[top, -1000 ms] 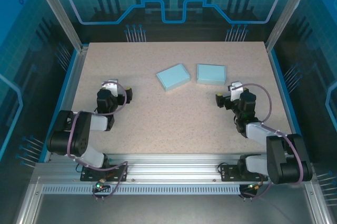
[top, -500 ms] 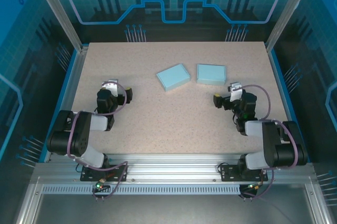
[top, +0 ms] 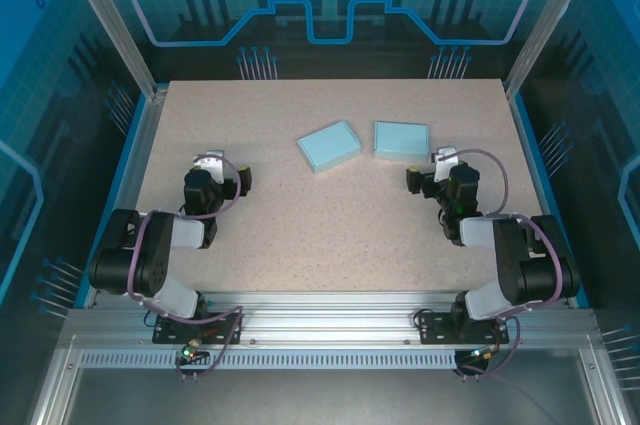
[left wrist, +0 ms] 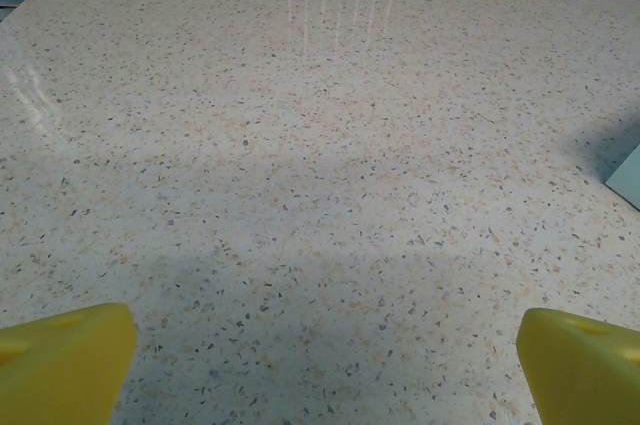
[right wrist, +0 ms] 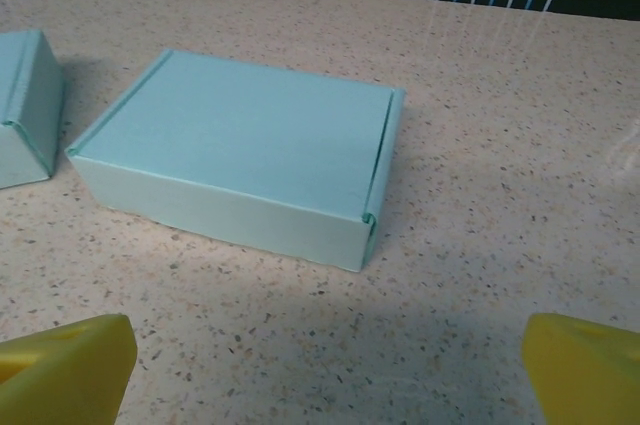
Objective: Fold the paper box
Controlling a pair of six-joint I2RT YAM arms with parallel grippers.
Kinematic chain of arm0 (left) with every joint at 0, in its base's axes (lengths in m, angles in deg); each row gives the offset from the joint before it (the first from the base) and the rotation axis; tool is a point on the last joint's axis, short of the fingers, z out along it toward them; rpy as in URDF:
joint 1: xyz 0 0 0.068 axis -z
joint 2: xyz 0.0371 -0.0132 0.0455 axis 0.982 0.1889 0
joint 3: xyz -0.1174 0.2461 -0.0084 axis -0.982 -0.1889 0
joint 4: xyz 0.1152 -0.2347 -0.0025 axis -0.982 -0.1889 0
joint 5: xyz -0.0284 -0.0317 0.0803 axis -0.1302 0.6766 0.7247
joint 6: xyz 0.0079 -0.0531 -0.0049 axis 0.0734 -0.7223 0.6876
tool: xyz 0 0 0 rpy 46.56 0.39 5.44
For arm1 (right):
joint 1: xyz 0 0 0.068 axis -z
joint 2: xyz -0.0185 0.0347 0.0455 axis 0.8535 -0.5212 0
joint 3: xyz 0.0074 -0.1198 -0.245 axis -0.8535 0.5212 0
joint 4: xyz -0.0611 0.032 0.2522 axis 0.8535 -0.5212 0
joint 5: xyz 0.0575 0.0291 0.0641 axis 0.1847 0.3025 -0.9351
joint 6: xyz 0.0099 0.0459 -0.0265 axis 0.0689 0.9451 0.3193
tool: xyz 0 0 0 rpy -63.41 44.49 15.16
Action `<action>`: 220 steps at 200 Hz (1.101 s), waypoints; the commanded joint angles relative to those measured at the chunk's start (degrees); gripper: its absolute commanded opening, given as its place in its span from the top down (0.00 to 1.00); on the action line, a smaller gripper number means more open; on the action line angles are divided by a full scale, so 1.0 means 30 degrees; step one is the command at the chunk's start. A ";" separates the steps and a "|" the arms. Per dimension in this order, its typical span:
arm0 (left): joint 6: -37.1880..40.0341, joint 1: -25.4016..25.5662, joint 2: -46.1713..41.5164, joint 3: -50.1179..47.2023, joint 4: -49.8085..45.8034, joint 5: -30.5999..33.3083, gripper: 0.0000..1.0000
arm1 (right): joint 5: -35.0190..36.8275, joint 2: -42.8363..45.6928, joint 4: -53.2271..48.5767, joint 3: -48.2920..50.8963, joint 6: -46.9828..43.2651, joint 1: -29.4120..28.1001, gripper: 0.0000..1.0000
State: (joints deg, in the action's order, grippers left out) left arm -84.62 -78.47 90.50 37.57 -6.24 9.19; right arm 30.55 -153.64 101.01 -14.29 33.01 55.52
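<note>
Right gripper [top: 424,183] hovered above the table [top: 300,235], just near of the right paper box [top: 401,140]. In the wrist view its yellow fingers [right wrist: 65,365] were spread wide, nothing between them.

Left gripper [top: 230,178] was well apart from both boxes, also spread wide and empty. Its wrist view caught only a pale corner at the far right edge.

- The right box lay flat with its lid down, and the left paper box [top: 329,146] was just beside it, a narrow gap between them.
- A tuck seam showed at the right box's near right corner [right wrist: 368,215], and it looked slightly proud.

Risks, as judged:
- The box looked light and unanchored, so a one-sided push would likely slide or spin it rather than seat the flap.
- A slide to the left would knock it into its neighbour.
- Fingers coming in low could catch the seam and pry the tuck open, or dent the thin wall.
- The left arm was too far off to brace the box.
</note>
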 commanded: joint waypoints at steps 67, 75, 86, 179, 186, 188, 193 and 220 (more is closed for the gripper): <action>-0.0420 -0.0098 -0.0001 0.0258 0.0078 -0.0364 0.01 | 0.0826 -0.0177 -0.0101 -0.0221 0.0255 -0.0207 0.00; -0.0414 -0.0114 -0.0001 0.0260 0.0076 -0.0361 0.01 | 0.0841 -0.0177 -0.0101 -0.0222 0.0276 -0.0212 0.00; -0.0394 -0.0098 0.0005 0.0241 0.0081 -0.0345 0.01 | 0.0847 -0.0177 -0.0102 -0.0221 0.0267 -0.0211 0.00; -0.0418 -0.0112 0.0017 0.0239 0.0089 -0.0349 0.01 | 0.0847 -0.0162 -0.0101 -0.0221 0.0263 -0.0214 0.00; -0.0400 -0.0098 -0.0001 0.0259 0.0073 -0.0365 0.01 | 0.0831 -0.0173 -0.0101 -0.0224 0.0254 -0.0222 0.00; -0.0414 -0.0098 -0.0001 0.0251 0.0073 -0.0367 0.01 | 0.0836 -0.0176 -0.0101 -0.0222 0.0275 -0.0218 0.00; -0.0417 -0.0098 0.0001 0.0252 0.0088 -0.0379 0.01 | 0.0839 -0.0177 -0.0101 -0.0213 0.0255 -0.0225 0.00; -0.0448 -0.0098 0.0013 0.0252 0.0058 -0.0373 0.01 | 0.0801 -0.0177 -0.0101 -0.0221 0.0268 -0.0220 0.00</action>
State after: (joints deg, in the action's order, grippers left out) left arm -84.62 -78.47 90.50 37.57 -6.24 9.19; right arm 32.45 -153.64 100.62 -14.29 33.01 55.52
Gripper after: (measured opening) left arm 0.990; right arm 0.997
